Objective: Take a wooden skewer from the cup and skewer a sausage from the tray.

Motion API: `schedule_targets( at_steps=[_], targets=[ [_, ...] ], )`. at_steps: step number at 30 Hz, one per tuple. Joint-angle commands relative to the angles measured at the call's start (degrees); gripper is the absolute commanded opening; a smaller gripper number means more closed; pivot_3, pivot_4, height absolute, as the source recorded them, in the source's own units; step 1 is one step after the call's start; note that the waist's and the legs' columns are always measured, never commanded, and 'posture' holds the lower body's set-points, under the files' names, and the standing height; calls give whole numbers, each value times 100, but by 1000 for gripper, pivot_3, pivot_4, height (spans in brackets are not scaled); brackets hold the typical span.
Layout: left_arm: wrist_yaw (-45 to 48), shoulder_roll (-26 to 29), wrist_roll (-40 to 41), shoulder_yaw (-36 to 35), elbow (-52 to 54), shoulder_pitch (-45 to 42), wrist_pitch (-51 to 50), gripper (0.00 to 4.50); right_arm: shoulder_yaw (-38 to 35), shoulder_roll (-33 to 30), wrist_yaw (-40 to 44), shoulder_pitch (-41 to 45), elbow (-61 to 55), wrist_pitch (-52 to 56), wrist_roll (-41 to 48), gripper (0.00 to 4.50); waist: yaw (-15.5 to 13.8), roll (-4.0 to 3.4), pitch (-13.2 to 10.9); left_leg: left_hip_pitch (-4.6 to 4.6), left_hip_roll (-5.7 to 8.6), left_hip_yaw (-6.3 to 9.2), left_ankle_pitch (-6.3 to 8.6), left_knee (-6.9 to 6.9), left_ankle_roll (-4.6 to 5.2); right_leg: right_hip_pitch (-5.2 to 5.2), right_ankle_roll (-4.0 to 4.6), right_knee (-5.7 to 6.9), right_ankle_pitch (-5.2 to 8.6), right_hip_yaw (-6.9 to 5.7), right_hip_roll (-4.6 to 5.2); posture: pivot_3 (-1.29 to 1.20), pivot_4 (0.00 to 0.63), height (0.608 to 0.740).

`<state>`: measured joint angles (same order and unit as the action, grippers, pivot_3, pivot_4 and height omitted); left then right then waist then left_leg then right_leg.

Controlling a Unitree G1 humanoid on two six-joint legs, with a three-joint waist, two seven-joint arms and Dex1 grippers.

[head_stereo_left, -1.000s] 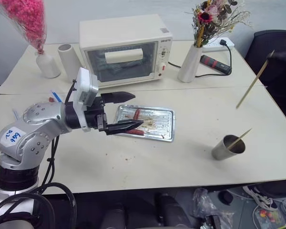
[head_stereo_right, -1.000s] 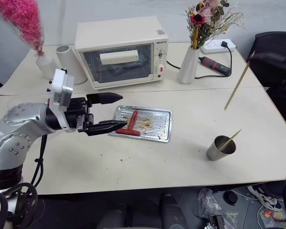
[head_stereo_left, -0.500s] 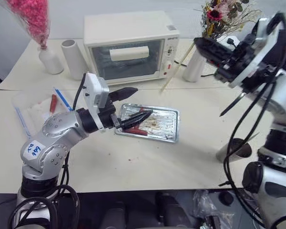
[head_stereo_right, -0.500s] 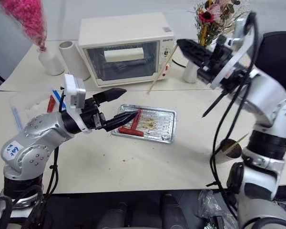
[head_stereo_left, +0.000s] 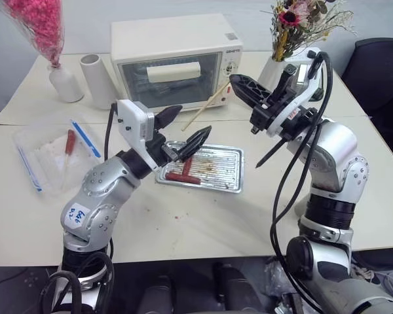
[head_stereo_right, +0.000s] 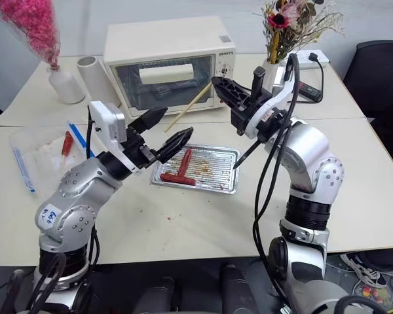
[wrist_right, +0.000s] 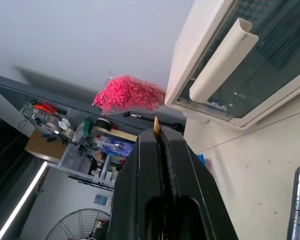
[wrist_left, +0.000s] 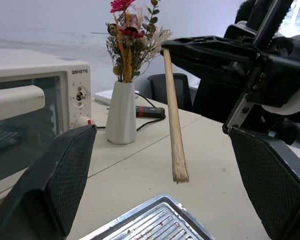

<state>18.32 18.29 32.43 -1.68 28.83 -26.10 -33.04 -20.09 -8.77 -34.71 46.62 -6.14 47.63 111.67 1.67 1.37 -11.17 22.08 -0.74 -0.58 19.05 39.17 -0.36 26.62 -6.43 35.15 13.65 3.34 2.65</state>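
My right gripper is shut on the wooden skewer, which slants down to the left in front of the oven. The skewer's free end hangs between the wide-apart fingers of my open left gripper, touching neither. Both are above the left end of the silver tray. Two dark red sausages lie crossed in the tray's left half. In the right wrist view the skewer pokes out between the shut fingers. The cup is hidden behind my right arm.
A white toaster oven stands behind the tray. A white cylinder and a pink-flower vase stand at the back left, a dried-flower vase at the back right. A clear bag with blue strips lies on the left.
My right arm has swung in from the right with the skewer, bringing its free end up to the left gripper. The left gripper has tilted upward, still open. The camera has shifted.
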Motion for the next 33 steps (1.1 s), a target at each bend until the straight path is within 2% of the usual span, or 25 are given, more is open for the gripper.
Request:
schedule_targets(
  at_steps=[1,3,4,9,18,22,24,25,26,33],
  targets=[
    [18,-38,-173,47,171,-46,259,4500,47,3,-44,95,-272,-70,133,18,1,0,0,0,0,0,-1,0,1,0,1,-1,-2,0,0,0,150,740],
    [74,-9,-225,57,178,-60,308,4500,73,-24,-52,92,-283,-83,133,18,5,-1,0,-1,0,-1,-2,0,1,-1,2,-1,-5,0,-1,0,150,740],
    [113,25,-249,49,184,-72,335,4112,90,-57,-46,89,-282,-82,133,0,5,-1,0,-1,0,-1,-3,0,2,-1,2,-1,-5,0,-1,0,150,740],
    [265,175,-320,52,214,-93,329,2890,139,-170,-26,55,-272,-105,133,0,3,-1,0,0,0,-1,-3,0,3,-1,2,-2,-5,-1,-1,0,150,740],
    [354,166,-468,89,185,-125,458,2890,168,-210,-33,-49,-321,-147,133,0,3,-1,0,1,-1,0,-3,-1,3,-1,2,-4,-5,-1,-1,0,150,740],
    [351,119,-504,93,174,-157,520,2033,125,-222,-3,-86,-309,-149,133,0,7,-1,0,1,-1,-1,-3,-1,3,-1,1,-4,-6,0,0,0,150,740],
    [360,108,-514,97,172,-170,535,1398,122,-253,20,-110,-302,-124,133,0,7,-1,0,1,-2,0,-3,-1,3,-1,1,-4,-6,0,0,0,150,740],
    [366,105,-515,98,172,-174,537,1260,123,-266,28,-118,-298,-114,133,0,4,-1,0,1,-2,0,-3,-1,3,-1,1,-4,-6,-1,-1,0,150,740],
    [380,108,-513,107,172,-180,518,845,121,-279,41,-120,-283,-110,133,0,4,-1,0,1,-3,1,-3,-1,3,-1,1,-4,-6,-1,-1,0,150,740],
    [391,61,-576,147,132,-149,502,845,100,-284,130,-108,-260,-113,133,0,6,-1,0,1,-2,0,-3,-1,3,-1,1,-5,-6,0,-1,0,150,740]
  ],
)
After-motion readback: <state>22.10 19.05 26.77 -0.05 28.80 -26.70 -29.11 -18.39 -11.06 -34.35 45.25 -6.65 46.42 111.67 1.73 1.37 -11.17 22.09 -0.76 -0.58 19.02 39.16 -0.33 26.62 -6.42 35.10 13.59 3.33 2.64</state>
